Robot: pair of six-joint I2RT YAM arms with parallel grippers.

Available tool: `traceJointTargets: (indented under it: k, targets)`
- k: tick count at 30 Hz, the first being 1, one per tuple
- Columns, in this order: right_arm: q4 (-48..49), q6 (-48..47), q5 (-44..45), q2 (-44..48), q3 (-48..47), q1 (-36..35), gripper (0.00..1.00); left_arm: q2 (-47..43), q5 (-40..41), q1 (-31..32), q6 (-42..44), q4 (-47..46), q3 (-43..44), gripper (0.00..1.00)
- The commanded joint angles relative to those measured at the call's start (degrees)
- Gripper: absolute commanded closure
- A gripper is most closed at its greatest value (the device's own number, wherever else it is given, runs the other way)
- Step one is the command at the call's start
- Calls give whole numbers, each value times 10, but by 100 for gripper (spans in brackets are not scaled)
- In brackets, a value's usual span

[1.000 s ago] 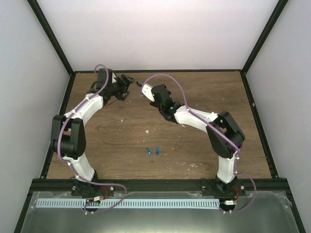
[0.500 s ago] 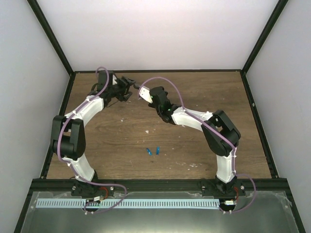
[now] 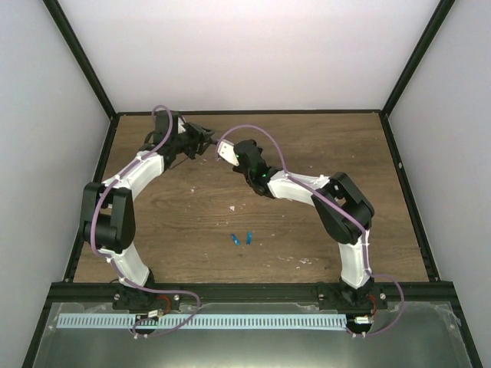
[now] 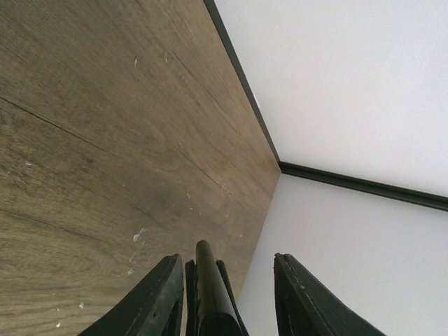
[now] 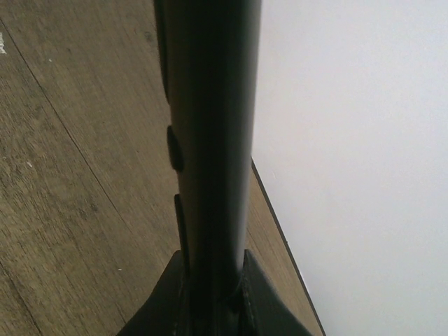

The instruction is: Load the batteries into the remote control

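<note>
Right wrist: right jaws pinch remote control point(image 5: 210, 140), likely presenting its far end to left jaws, spread around it.

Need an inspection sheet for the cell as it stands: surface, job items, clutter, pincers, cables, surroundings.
Surface: brown wood-grain tabletop, scuffed.
Job's things: slim black bar-shaped remote control, held up at the far side, left of centre; two small bright blue cylinder batteries, loose near the table's middle, side by side but apart.
Clutter: pale debris specks.
Pincers: right pincer shut on the remote; left pincer has jaws apart around a slim black end, likely the remote's, with a gap on one side.
Cables: purple cables looped along both arms.
Surroundings: white walls, black frame posts.
</note>
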State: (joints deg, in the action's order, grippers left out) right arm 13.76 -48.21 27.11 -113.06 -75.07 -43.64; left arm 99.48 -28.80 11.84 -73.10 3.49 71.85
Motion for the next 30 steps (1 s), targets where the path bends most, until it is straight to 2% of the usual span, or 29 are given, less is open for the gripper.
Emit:
traceJointTargets:
  k: [1, 18, 25, 30]
  targets:
    - [28, 0, 6, -15, -26, -5, 99, -16, -9, 3, -4, -3, 6, 64]
    - [80, -16, 31, -32, -36, -7, 99, -11, -15, 9, -3, -4, 9, 74]
    - [74, -14, 34, -31, -34, -7, 99, -6, -17, 9, 1, -4, 11, 84]
    - [76, -6, 36, -30, -34, -7, 91, -3, -29, 8, 14, -10, 13, 91]
